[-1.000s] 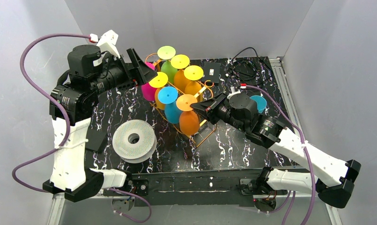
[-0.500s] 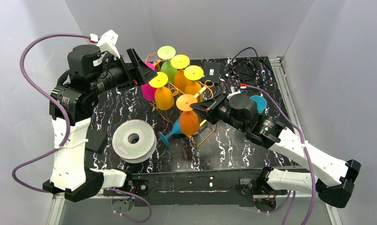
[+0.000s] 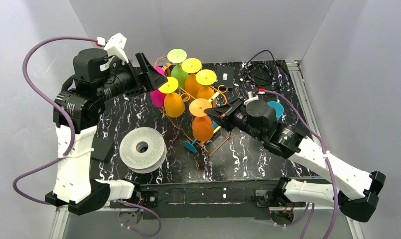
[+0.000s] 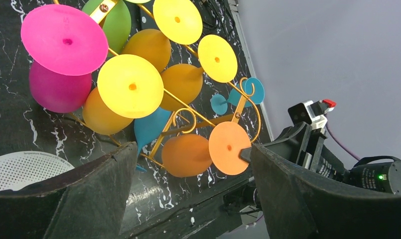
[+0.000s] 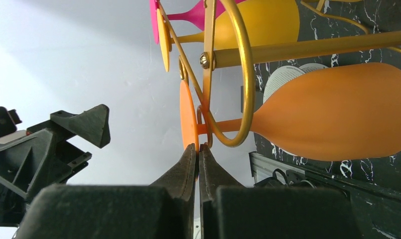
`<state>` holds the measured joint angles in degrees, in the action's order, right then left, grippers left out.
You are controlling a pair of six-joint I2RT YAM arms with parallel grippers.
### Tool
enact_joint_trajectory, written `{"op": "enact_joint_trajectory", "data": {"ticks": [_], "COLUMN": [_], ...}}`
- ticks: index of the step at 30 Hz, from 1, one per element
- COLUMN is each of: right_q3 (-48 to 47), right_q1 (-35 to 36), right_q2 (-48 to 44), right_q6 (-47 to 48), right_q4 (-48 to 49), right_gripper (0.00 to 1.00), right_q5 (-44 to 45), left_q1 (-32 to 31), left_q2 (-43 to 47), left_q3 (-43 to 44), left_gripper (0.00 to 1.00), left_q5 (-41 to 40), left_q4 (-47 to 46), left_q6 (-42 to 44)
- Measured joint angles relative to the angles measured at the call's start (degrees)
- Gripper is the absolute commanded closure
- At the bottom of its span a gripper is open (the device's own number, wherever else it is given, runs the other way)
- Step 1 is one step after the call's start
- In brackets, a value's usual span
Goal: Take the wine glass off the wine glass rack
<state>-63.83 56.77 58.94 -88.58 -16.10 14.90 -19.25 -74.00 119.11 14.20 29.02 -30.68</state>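
Observation:
The gold wire wine glass rack point(image 3: 218, 144) stands mid-table with several coloured glasses hanging bowl-down. At its front right hangs an orange wine glass point(image 3: 202, 128), its stem in a curled loop point(image 5: 244, 99). My right gripper point(image 3: 209, 112) is shut on the rim of that glass's orange foot disc point(image 5: 188, 119), its jaws pressed together point(image 5: 198, 148). A blue glass point(image 4: 151, 127) lies low under the rack, its foot point(image 3: 191, 146) on the table. My left gripper point(image 3: 151, 72) hangs open at the rack's left, beside a pink glass point(image 4: 56, 84), holding nothing.
A round white spool point(image 3: 142, 148) lies front left of the rack. A teal glass point(image 3: 277, 107) sits behind my right arm. Black cables point(image 3: 260, 72) and a small black box point(image 3: 225, 76) lie at the back right. Grey walls close in three sides.
The blue glass has dropped off its front loop to the table and slid in under the rack. My right gripper stays shut on the orange foot. The left arm has barely moved.

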Motion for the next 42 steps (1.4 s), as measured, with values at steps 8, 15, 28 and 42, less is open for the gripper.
{"op": "enact_joint_trajectory", "data": {"ticks": [8, 15, 28, 42], "right_q3": [0.04, 1.01, 1.01, 0.92], "right_q1": [0.00, 0.00, 0.00, 0.00], "right_q2": [-0.85, -0.85, -0.85, -7.85], "right_q6": [0.22, -0.24, -1.20, 0.55], "right_q4": [0.00, -0.22, -0.55, -9.25], "right_gripper": [0.90, 0.78, 0.46, 0.17], "right_q5": [0.39, 0.35, 0.07, 1.49], "left_q1": [0.00, 0.00, 0.00, 0.00], "left_q2": [0.44, 0.72, 0.98, 7.54], "left_q3": [-0.57, -0.63, -0.68, -5.99], "left_gripper": [0.17, 0.17, 0.17, 0.07], "left_q5": [0.00, 0.00, -0.02, -0.94], "left_q4": [0.00, 0.02, 0.04, 4.90], "left_q6": [0.00, 0.02, 0.20, -1.70]}}
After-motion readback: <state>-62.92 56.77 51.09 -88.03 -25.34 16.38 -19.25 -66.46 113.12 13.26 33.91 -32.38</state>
